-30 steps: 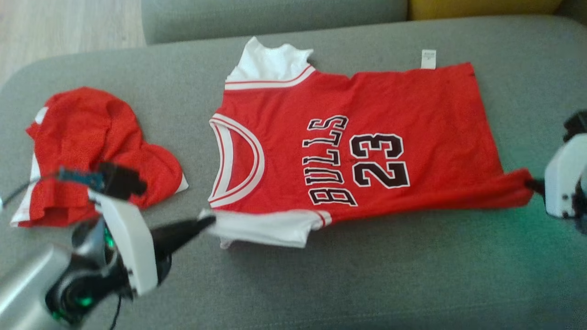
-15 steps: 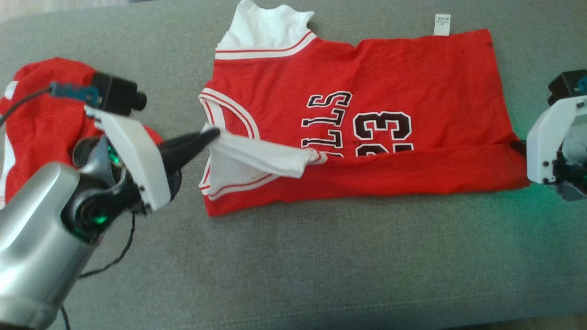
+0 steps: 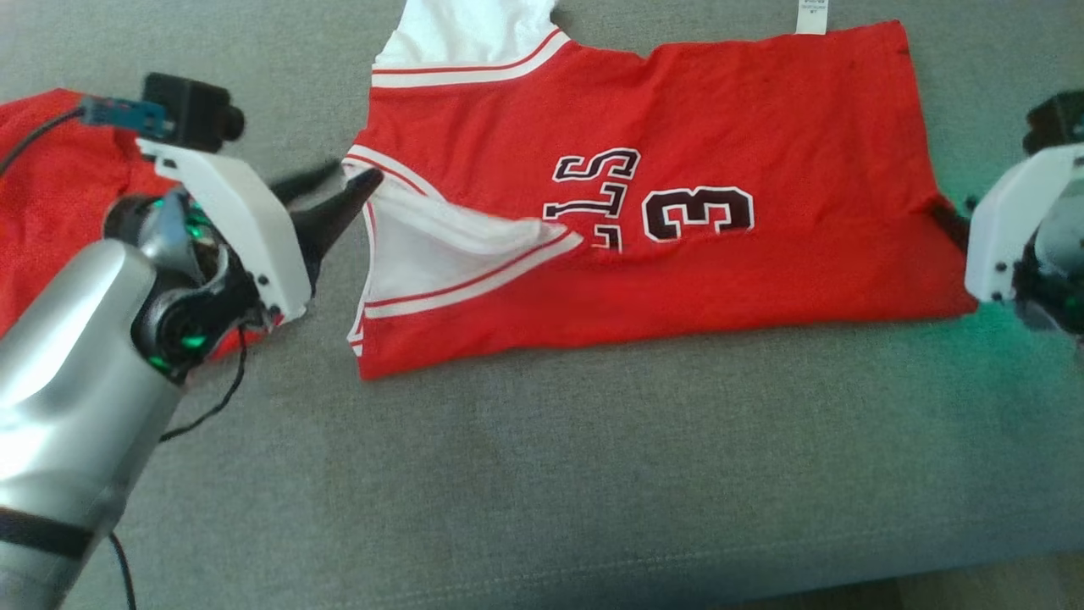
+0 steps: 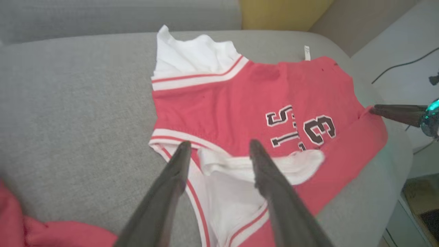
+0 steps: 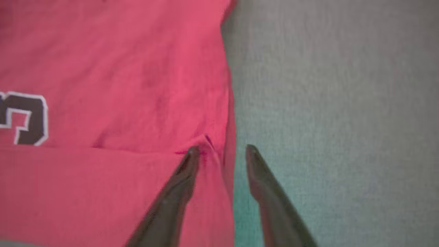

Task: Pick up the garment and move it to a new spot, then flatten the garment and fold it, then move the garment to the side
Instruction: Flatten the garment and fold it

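The garment (image 3: 720, 127) is a red jersey with white sleeves and black lettering, spread on the grey cushion (image 3: 542, 457). Its near long edge is folded up over the lower half of the lettering, and a white sleeve (image 3: 440, 254) lies on top of the fold. My left gripper (image 3: 334, 188) is open at the collar end, with its fingertips just above the white trim (image 4: 171, 135) and nothing between them. My right gripper (image 3: 953, 224) is open at the hem end. In the right wrist view its fingers (image 5: 178, 192) straddle the hem edge (image 5: 228, 103) of the garment (image 5: 103, 85).
A second red garment (image 3: 51, 169) lies crumpled on the cushion to the left, behind my left arm, and shows again as a red heap (image 4: 41, 233). A white label (image 3: 810, 17) sticks out of the far edge. My right finger (image 4: 394, 111) points at the hem.
Both grippers were shut on the jersey's near edge and carried it up over the lettering. They have now opened and let it go. The head camera tilted down.
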Controlling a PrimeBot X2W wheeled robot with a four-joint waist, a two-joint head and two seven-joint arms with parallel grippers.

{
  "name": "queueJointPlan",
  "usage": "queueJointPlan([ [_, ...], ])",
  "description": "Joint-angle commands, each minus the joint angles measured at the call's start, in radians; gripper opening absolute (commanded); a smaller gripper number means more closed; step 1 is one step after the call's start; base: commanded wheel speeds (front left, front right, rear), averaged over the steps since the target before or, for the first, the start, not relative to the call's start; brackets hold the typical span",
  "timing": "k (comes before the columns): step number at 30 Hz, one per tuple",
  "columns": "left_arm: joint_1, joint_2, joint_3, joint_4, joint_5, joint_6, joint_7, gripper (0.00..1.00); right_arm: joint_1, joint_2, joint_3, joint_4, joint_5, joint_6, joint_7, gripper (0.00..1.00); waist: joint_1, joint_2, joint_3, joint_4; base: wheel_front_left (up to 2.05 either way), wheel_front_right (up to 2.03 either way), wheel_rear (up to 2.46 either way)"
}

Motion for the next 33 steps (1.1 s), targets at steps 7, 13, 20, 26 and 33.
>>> queueJointPlan([
  [7, -0.053, -0.047, 0.131, 0.067, 0.065, 0.073, -0.295, 1.00, 0.002, 0.023, -0.058, -0.011, -0.043, 0.002, -0.226, 1.00, -0.0001, 0.0000, -0.038, 0.008, 0.00, 0.00, 0.00],
  [13, 0.006, -0.117, 0.174, 0.066, 0.080, 0.126, -0.488, 1.00, 0.051, 0.070, -0.138, -0.034, -0.076, 0.002, -0.448, 1.00, -0.0001, 0.0000, -0.085, 0.015, 0.00, 0.00, 0.00],
  [20, 0.160, -0.185, 0.259, -0.010, 0.104, 0.208, -0.597, 1.00, 0.186, 0.127, -0.237, -0.125, -0.176, 0.002, -0.688, 1.00, -0.0001, 0.0000, -0.159, 0.028, 0.00, 0.00, 0.00],
  [26, 0.349, -0.237, 0.363, -0.116, 0.193, 0.237, -0.601, 1.00, 0.336, 0.210, -0.327, -0.253, -0.274, 0.002, -0.806, 1.00, -0.0001, 0.0000, -0.203, 0.030, 0.00, 0.00, 0.00],
  [33, 0.507, -0.302, 0.489, -0.164, 0.276, 0.236, -0.601, 1.00, 0.496, 0.303, -0.440, -0.436, -0.358, 0.002, -0.851, 1.00, -0.0001, 0.0000, -0.219, 0.024, 0.00, 0.00, 0.00],
])
